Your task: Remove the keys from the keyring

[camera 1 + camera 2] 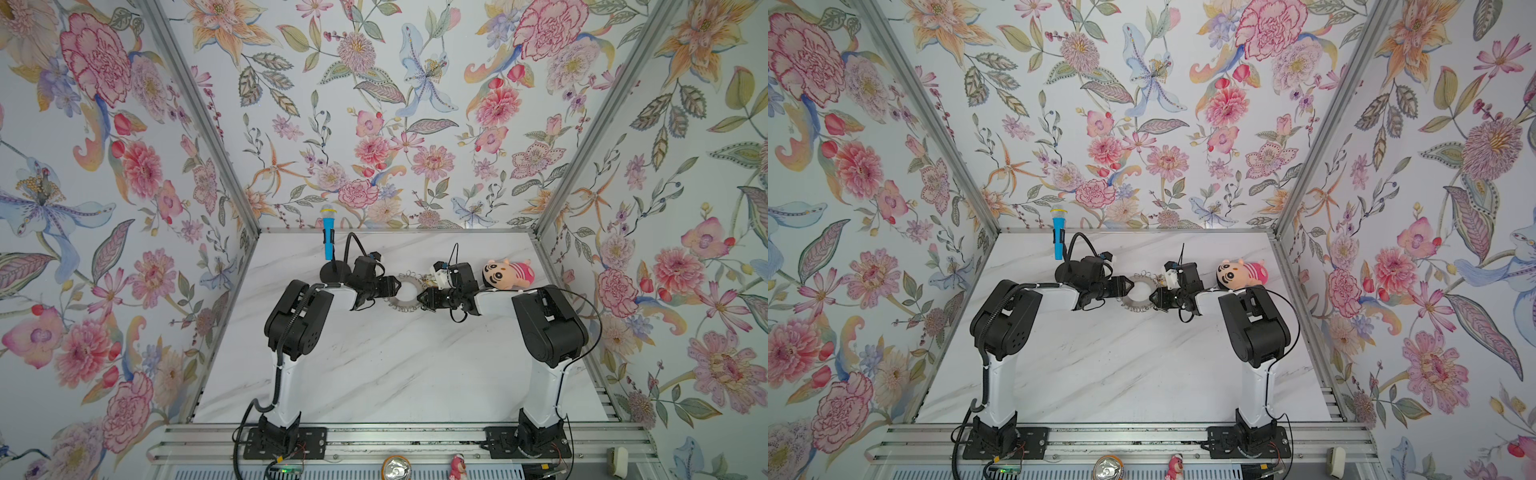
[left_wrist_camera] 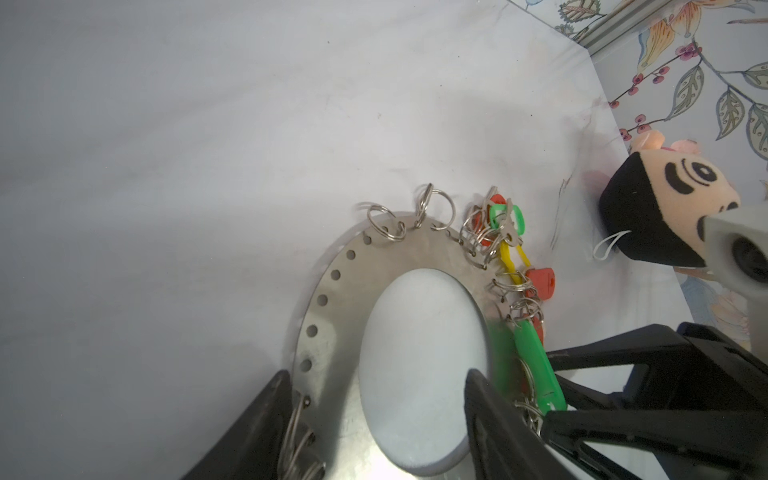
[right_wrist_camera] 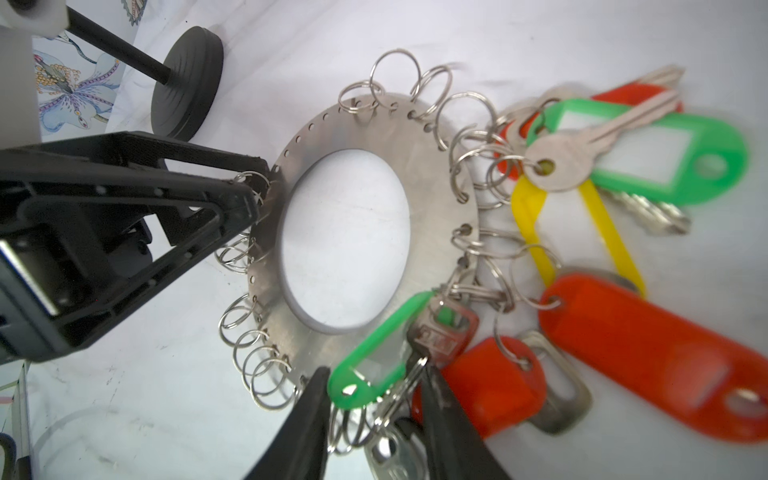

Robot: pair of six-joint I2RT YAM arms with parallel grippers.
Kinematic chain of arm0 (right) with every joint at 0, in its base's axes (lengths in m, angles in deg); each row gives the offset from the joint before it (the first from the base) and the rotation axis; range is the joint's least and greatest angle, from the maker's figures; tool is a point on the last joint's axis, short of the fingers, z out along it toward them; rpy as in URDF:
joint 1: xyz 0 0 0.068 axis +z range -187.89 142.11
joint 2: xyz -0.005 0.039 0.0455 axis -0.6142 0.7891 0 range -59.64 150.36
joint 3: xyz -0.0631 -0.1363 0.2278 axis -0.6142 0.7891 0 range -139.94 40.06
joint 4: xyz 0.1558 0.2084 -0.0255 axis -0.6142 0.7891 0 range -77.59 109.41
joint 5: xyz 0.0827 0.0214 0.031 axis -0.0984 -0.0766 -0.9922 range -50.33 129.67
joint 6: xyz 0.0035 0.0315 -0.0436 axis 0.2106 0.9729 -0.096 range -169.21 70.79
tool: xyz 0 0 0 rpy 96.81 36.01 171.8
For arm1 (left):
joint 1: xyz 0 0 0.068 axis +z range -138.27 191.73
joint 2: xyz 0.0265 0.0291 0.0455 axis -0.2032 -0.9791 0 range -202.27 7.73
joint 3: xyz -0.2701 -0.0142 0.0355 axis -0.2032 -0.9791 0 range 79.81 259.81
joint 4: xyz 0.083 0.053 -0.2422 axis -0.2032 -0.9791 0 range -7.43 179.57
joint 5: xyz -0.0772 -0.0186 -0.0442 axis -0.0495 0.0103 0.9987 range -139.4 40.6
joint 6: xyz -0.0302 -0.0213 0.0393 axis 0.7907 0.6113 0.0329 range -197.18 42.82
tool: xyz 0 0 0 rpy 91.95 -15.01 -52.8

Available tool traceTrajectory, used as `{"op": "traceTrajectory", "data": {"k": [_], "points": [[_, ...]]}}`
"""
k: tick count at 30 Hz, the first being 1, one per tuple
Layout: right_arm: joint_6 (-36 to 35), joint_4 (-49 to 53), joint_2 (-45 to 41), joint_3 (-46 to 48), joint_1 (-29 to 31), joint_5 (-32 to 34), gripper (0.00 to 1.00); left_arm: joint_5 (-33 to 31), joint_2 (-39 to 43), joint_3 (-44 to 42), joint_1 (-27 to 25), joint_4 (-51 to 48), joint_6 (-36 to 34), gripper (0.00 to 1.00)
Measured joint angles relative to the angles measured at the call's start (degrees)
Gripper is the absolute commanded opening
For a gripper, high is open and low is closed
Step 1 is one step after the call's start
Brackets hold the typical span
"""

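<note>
Metal keyring [image 3: 332, 129] lies flat; left gripper [image 2: 378, 378], jaws parted, straddles its band. Right gripper [image 3: 374, 374] sits half-closed around green tag [image 3: 365, 357] and keys [image 3: 557, 158]; grip unclear.

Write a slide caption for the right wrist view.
Right gripper straddles a green-tagged key on the keyring; left gripper at its rim.

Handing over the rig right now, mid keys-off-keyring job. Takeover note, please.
Left end effector: open, set over the keyring at its near rim, apparently to steady it.
Right end effector: straddling a green tag and its key; grip unconfirmed.
Keyring lies flat on the table between the arms, with the keys bunched on the right arm's side.
Done: no key clearly off yet.
Left: free every key from its loop.
</note>
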Motion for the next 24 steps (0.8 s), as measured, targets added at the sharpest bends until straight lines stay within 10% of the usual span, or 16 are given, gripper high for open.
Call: {"op": "traceTrajectory", "data": {"k": [24], "points": [[0.2, -1.1, -0.3, 1.3, -1.7, -1.8, 0.36, 6.2, 5.1, -4.5, 0.5, 9.6, 7.1, 0.51]]}}
